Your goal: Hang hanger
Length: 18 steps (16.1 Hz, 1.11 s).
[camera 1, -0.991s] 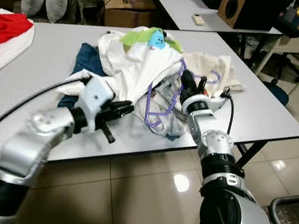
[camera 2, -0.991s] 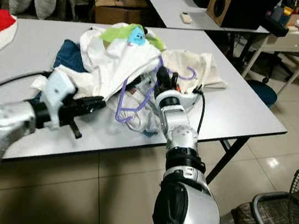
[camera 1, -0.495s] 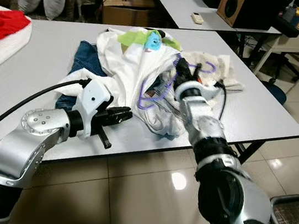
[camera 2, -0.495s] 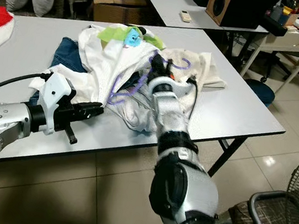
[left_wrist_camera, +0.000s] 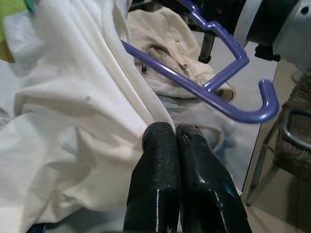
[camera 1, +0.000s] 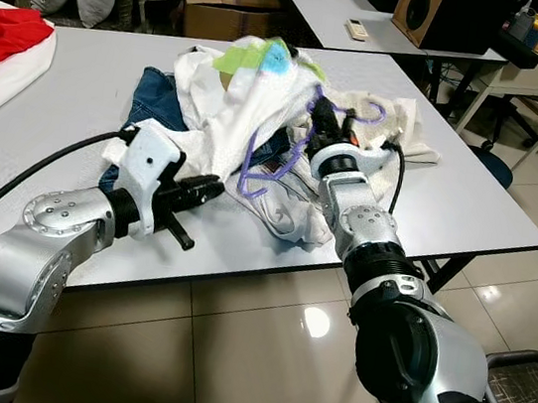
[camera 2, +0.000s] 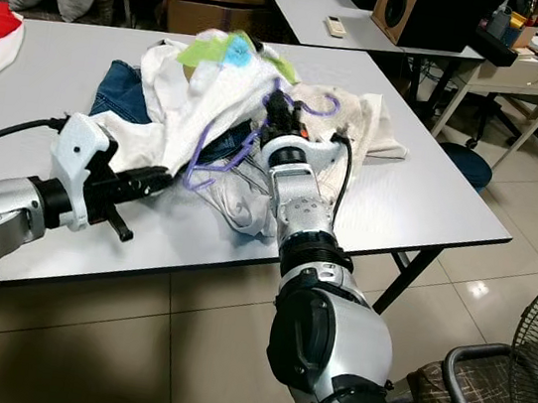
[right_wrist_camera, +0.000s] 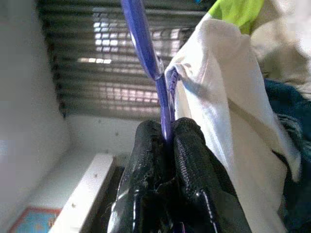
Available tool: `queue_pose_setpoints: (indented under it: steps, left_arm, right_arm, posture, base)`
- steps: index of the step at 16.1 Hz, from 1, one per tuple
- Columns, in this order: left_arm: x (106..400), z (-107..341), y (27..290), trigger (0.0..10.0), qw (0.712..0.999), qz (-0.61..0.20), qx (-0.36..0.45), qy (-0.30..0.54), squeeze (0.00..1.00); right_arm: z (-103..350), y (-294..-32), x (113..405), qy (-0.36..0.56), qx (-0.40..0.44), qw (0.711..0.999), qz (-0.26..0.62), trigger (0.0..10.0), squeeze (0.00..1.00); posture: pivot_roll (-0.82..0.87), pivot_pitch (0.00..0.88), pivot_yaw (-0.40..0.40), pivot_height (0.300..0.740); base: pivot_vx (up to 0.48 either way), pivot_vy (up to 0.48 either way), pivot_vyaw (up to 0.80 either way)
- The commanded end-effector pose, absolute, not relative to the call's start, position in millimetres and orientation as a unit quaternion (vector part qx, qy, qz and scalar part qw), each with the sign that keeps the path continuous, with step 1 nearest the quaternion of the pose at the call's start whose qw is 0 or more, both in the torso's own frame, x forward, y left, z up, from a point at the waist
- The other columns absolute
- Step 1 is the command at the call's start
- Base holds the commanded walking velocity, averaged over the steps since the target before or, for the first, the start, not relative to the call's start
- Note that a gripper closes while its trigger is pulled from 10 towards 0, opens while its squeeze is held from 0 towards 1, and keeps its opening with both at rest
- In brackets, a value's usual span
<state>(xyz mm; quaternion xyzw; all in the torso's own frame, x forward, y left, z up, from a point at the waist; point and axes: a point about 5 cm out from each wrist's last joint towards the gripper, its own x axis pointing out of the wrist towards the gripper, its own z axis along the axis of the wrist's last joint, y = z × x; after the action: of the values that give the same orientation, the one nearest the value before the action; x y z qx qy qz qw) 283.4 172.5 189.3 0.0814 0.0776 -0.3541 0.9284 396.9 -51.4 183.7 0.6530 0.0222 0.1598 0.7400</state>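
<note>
right pincer (camera 1: 321, 129) was clamped tight on the purple hanger (camera 1: 273, 158), raised over the clothes pile on the grey desk (camera 1: 470, 200). white garment (camera 1: 236, 117) draped over the hanger. left pincer (camera 1: 201, 189) was closed on the white garment, by the pile's edge.

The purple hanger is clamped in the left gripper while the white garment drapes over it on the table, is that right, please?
Not quite: the purple hanger is clamped in the right gripper, as the right wrist view shows. The left gripper is shut on the white garment, which does drape over the hanger on the table.
</note>
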Motion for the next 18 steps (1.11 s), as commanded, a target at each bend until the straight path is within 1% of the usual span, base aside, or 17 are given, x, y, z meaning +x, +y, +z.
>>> queue_pose_setpoints:
  steps: [1, 3, 6, 10, 12, 13, 16, 18]
  left_arm:
    - [282, 196, 168, 0.0, 0.925, -0.367, 0.077, 0.064, 0.0]
    - [279, 199, 159, 0.0, 0.913, -0.398, 0.071, 0.05, 0.0]
    - [275, 198, 152, 0.0, 0.901, -0.424, 0.08, 0.056, 0.0]
    - [272, 200, 151, 0.0, 0.895, -0.433, 0.087, 0.053, 0.0]
    - [269, 199, 149, 0.0, 0.889, -0.446, 0.09, 0.055, 0.0]
    - [266, 198, 147, 0.0, 0.886, -0.451, 0.092, 0.057, 0.0]
    - [262, 192, 143, 0.0, 0.878, -0.464, 0.098, 0.071, 0.0]
    - [262, 188, 144, 0.0, 0.88, -0.457, 0.106, 0.077, 0.0]
  right_arm:
    - [188, -44, 394, 0.004, 0.656, 0.735, 0.172, 10.0, 0.0]
    - [180, -53, 394, 0.004, 0.67, 0.729, 0.142, 10.0, 0.0]
    - [180, -58, 396, 0.001, 0.676, 0.725, 0.13, 10.0, 0.0]
    - [176, -60, 398, 0.014, 0.661, 0.742, 0.112, 10.0, 0.0]
    - [172, -63, 398, 0.02, 0.661, 0.745, 0.093, 10.0, 0.0]
    - [171, -65, 399, 0.019, 0.666, 0.741, 0.081, 10.0, 0.0]
    - [178, -68, 402, 0.007, 0.696, 0.715, 0.066, 10.0, 0.0]
    - [184, -66, 404, 0.003, 0.702, 0.708, 0.072, 10.0, 0.0]
  posture:
    - [0.15, 0.016, -0.071, 0.74]
    - [0.14, 0.016, -0.064, 0.74]
    - [0.14, 0.016, -0.062, 0.74]
    - [0.14, 0.016, -0.066, 0.74]
    - [0.15, 0.017, -0.069, 0.74]
    - [0.15, 0.017, -0.07, 0.74]
    - [0.15, 0.013, -0.073, 0.74]
    - [0.16, 0.01, -0.075, 0.74]
  base:
    - [0.0, 0.0, 0.0]
    - [0.0, 0.0, 0.0]
    - [0.0, 0.0, 0.0]
    - [0.0, 0.0, 0.0]
    - [0.0, 0.0, 0.0]
    - [0.0, 0.0, 0.0]
    - [0.0, 0.0, 0.0]
    - [0.0, 0.0, 0.0]
